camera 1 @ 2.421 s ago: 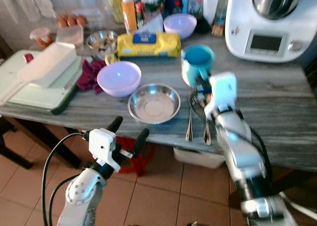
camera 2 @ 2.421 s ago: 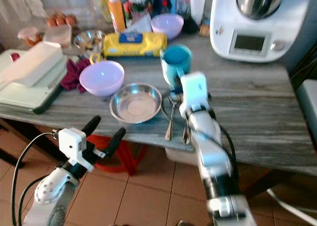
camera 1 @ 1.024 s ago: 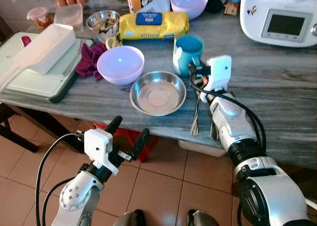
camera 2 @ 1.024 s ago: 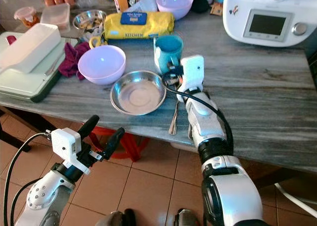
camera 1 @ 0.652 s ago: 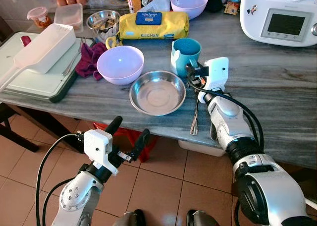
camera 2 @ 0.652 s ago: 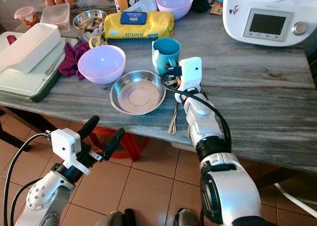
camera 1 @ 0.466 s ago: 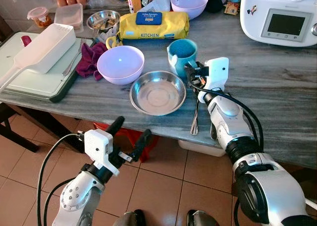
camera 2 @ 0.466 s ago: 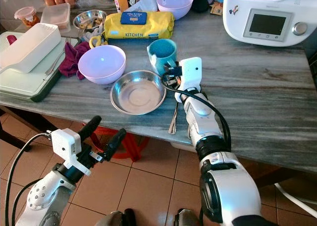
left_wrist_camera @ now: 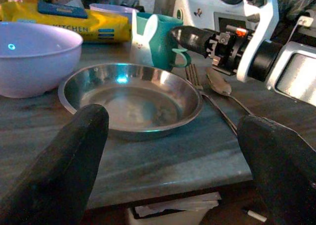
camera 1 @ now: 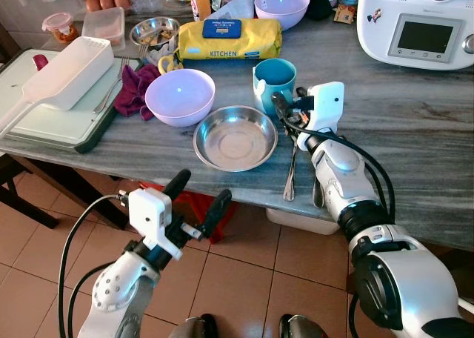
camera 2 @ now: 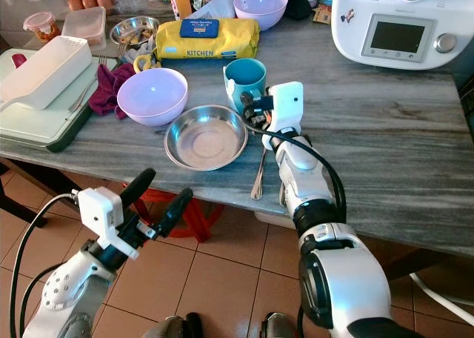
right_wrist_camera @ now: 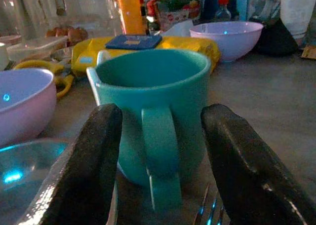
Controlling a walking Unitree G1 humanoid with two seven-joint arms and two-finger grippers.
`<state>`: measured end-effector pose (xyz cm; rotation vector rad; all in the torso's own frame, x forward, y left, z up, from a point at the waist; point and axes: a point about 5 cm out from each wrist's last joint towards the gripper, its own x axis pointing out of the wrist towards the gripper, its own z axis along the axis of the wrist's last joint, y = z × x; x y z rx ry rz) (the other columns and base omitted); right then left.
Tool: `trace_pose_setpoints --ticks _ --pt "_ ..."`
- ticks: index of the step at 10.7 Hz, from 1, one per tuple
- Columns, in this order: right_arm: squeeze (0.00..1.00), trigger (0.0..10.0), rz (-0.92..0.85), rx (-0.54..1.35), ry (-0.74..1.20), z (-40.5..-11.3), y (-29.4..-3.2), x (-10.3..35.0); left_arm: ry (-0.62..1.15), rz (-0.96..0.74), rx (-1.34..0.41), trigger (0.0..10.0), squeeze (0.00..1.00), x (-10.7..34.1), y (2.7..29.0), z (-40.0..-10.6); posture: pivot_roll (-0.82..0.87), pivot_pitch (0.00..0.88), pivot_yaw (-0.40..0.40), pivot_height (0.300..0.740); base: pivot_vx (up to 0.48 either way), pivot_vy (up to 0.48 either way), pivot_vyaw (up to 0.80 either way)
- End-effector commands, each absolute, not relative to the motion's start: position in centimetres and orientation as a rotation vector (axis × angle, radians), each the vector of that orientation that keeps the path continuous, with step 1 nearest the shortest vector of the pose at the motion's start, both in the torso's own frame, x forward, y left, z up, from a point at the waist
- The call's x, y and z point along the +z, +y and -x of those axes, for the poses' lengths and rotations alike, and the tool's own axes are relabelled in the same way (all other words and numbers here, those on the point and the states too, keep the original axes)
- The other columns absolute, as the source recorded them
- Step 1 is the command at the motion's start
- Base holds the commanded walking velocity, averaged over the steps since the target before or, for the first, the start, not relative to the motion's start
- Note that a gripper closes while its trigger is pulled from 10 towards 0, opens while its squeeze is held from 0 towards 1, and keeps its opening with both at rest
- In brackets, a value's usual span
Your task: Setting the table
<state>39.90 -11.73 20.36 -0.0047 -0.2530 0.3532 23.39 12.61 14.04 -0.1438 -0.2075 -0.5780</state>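
A teal mug stands upright on the grey table, its handle turned towards me. My right gripper is open at the mug, one finger on each side of the handle. Left of the mug lies an empty steel bowl, with a lilac bowl behind it. A fork and a spoon lie under my right forearm. My left gripper is open, just in front of the table's front edge and facing the steel bowl.
A yellow pack, a second lilac bowl and a small steel bowl stand at the back. A white kitchen machine is at the back right. A white tray and a maroon cloth lie on the left.
The mug has shifted slightly left and straightened with my right gripper at its handle. My left gripper has moved a little. Since the oldest frames the camera has moved.
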Motion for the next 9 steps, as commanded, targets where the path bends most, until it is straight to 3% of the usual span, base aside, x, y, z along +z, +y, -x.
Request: trace_pose_setpoints --ticks 1,4,9 --pt "1.00 10.0 -0.004 0.357 -0.293 -40.1 -11.5 21.6 -0.209 0.138 -0.576 10.0 0.00 14.2 12.6 -23.3 0.03 0.195 0.072 0.740 0.000 0.000 0.00" --pt "1.00 10.0 -0.029 0.346 -0.410 -40.0 -11.8 24.3 -0.231 0.140 -0.562 10.0 0.00 14.4 12.5 -24.0 0.02 0.176 0.068 0.740 0.000 0.000 0.00" --pt "1.00 10.0 -0.017 0.285 -0.487 -37.2 -13.0 23.9 -0.263 0.099 -0.413 10.0 0.00 14.3 13.3 -26.1 -0.02 0.141 0.068 0.740 0.000 0.000 0.00"
